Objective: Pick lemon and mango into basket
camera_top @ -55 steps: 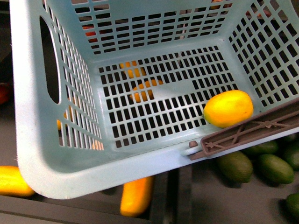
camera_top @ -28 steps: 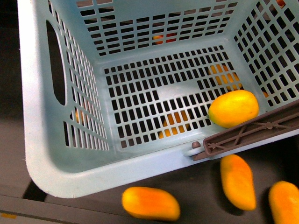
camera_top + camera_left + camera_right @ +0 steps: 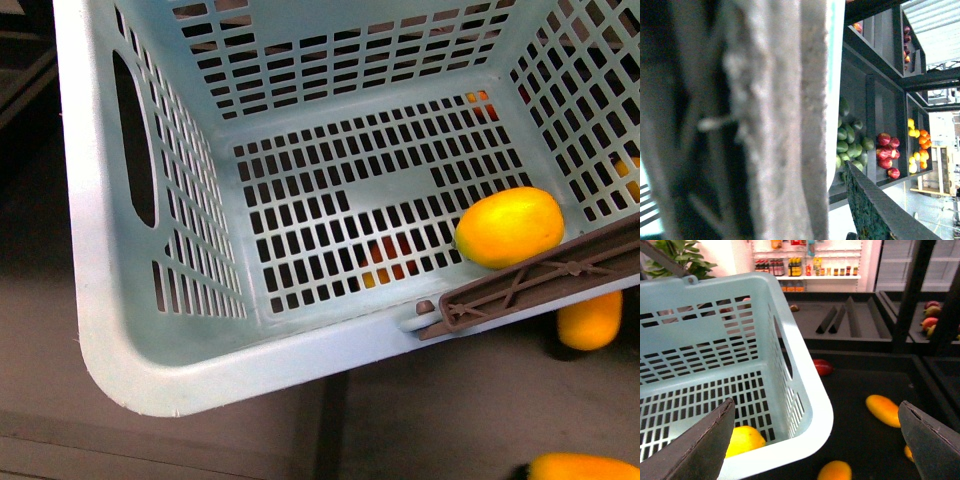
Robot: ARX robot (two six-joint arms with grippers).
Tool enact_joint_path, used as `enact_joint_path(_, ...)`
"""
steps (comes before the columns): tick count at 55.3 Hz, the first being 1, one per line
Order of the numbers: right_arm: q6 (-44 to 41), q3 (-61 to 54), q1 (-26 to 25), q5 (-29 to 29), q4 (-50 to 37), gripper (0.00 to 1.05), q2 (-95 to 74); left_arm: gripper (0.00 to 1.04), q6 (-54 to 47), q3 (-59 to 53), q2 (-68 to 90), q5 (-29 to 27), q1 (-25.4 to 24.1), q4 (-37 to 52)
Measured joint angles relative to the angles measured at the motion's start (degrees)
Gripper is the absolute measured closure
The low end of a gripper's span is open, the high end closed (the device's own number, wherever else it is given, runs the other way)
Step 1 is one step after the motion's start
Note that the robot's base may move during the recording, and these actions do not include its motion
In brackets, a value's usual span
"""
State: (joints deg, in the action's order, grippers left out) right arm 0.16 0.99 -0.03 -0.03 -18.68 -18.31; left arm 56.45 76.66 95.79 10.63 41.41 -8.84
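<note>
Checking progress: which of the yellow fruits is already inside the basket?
The lemon, the plump bright-yellow one on the basket floor by the brown handle; the longer orange-yellow fruits lie outside it.

Green fruits [image 3: 850, 145], red fruits [image 3: 887, 152]
</note>
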Motion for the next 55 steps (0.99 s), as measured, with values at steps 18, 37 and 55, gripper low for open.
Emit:
enact_joint_path(18,0.0,0.0,0.0,-0.4,0.0,0.09,0.0,0.77,-0.2,0.0,-0.1,-1.6,-1.1,0.0)
enact_joint_path(37,13.6,13.9,-12.1,11.8,27.7,0.09,-23.6,0.77,-0.3,-0.1,-0.1,0.1,-0.1,0.0)
enact_joint_path(55,1.4,24.3,-38.2,-3.2,-4.6,0.09,-72.9,0.77,0.0,0.0,-0.1,-0.4,0.1,0.0)
